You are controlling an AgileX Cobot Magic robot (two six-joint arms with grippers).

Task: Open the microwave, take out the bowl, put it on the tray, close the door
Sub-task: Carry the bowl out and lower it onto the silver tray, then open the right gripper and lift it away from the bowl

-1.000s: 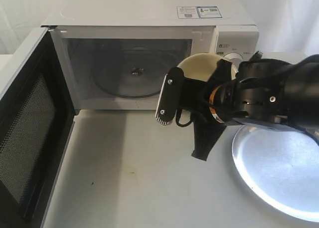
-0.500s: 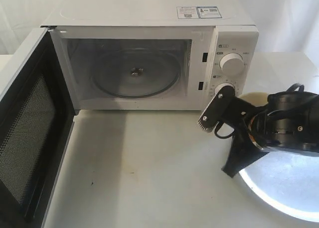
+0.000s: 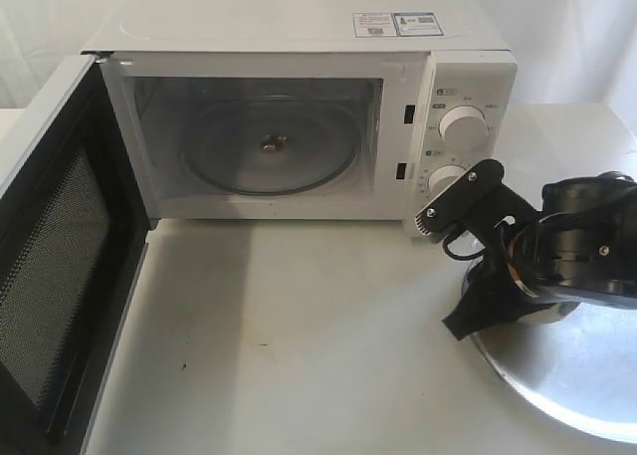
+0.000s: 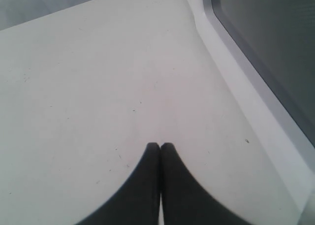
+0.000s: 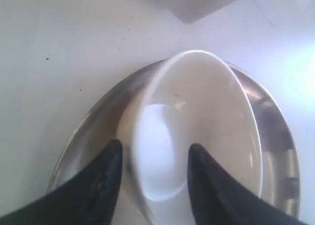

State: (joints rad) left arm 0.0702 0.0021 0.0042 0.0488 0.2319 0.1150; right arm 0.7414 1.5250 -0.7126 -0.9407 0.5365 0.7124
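Observation:
The white microwave (image 3: 299, 37) stands at the back with its door (image 3: 60, 266) swung wide open to the left. Its cavity holds only the glass turntable (image 3: 269, 144). My right gripper (image 3: 443, 276) hangs over the left edge of the silver tray (image 3: 577, 375). In the right wrist view the cream bowl (image 5: 206, 107) is tilted above the tray (image 5: 98, 116). My right gripper (image 5: 153, 153) is opening around the bowl's wall, one finger outside and one inside. In the exterior view the arm hides the bowl. My left gripper (image 4: 160, 146) is shut and empty above the table, beside the door's dark window (image 4: 266, 48).
The white tabletop (image 3: 299, 345) stretches between the open door and the tray. The microwave's two knobs (image 3: 463, 124) face the right arm, close behind it. The tray reaches the table's front right corner.
My right gripper has carried the bowl from in front of the microwave's opening to the right and down, over the tray's left edge. The door and the left gripper have not moved.

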